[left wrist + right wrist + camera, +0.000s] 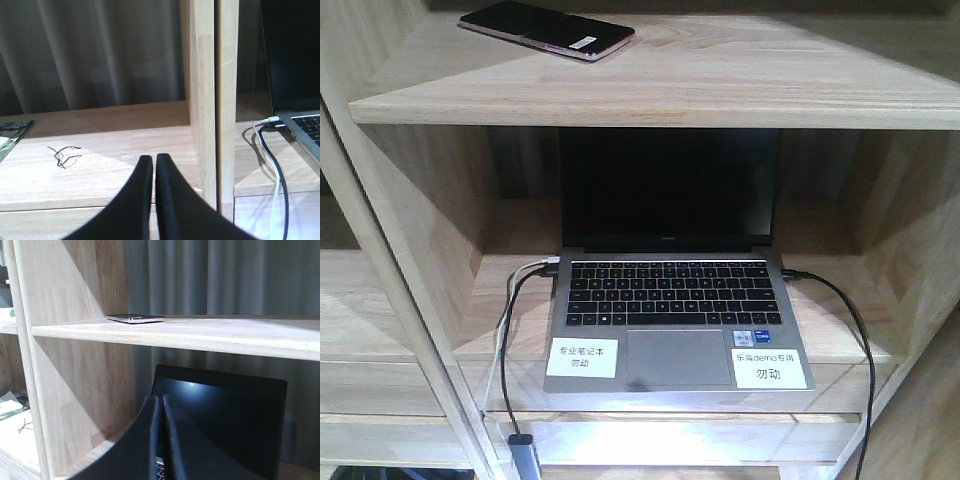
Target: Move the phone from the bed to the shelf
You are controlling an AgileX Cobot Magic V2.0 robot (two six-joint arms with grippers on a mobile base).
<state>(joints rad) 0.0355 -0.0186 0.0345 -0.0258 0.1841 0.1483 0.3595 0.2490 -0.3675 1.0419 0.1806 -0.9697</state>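
**On the shelf's top board, phone down, arms clear**

On the upper board of the shelf (740, 85) the phone (546, 29) lies flat, glossy face up, its sticker end toward the laptop side. It sits near the board's left rear, well back from the front edge, and nothing touches it. Below that board an open laptop (672, 300) fills the compartment, with cables (855, 340) trailing off both sides. No bed shows in any view.

Both grippers are closed and empty. The left gripper (153, 162) has its fingers pressed together, pointing at the lower board left of the shelf's upright. The right gripper (160, 402) is likewise clenched on nothing, sitting below the phone's board and in front of the laptop screen.

By my reckoning the placing is done, and what remains is getting out cleanly. The right arm seems the likelier worry: if it lifts while under the board, it could knock the plank from beneath and jolt the phone, or brush the laptop screen on the way back. The left arm, swinging right, could catch the upright or snag the cables. The mobile base bumping the shelf would shake everything.
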